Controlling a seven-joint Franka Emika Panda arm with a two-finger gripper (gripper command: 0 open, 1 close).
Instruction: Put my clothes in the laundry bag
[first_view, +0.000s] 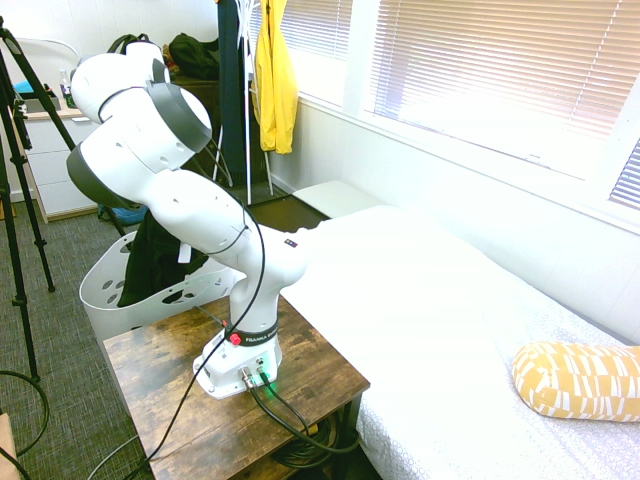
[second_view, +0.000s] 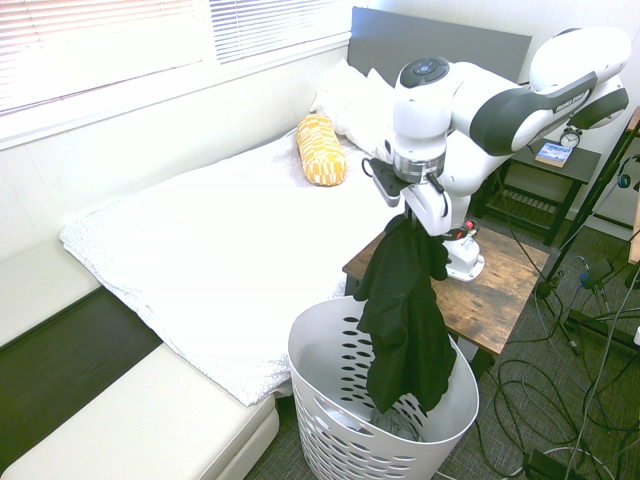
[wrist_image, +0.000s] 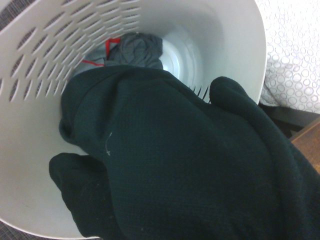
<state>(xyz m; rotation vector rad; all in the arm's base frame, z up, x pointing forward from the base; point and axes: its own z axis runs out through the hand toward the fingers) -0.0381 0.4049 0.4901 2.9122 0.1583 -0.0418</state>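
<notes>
Garment (second_view: 406, 318) partly in basket (second_view: 463, 409), apparently above clothing (wrist_image: 135, 51).

The black garment (second_view: 405, 315) is hanging into the basket (second_view: 455, 420), filling much of its mouth. The side table (second_view: 490, 290) is crowding its rim. Open air is stretching above the bed (second_view: 220, 240).

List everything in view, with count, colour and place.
Garment: 1, black, hanging from the end effector, lower part inside the basket
Laundry basket: 1, white, beside the wooden table
Crumpled fabric: grey with red trim, basket bottom
Wooden table: 1, brown, beside the bed
Bed: 1, white cover, by the windows
Bolster: 1, yellow and white, on the bed
Jacket: 1, yellow, hanging
Clock: 1, dark, on the nightstand
Arm: 1, white
End effector: 1, shut on the garment
</notes>
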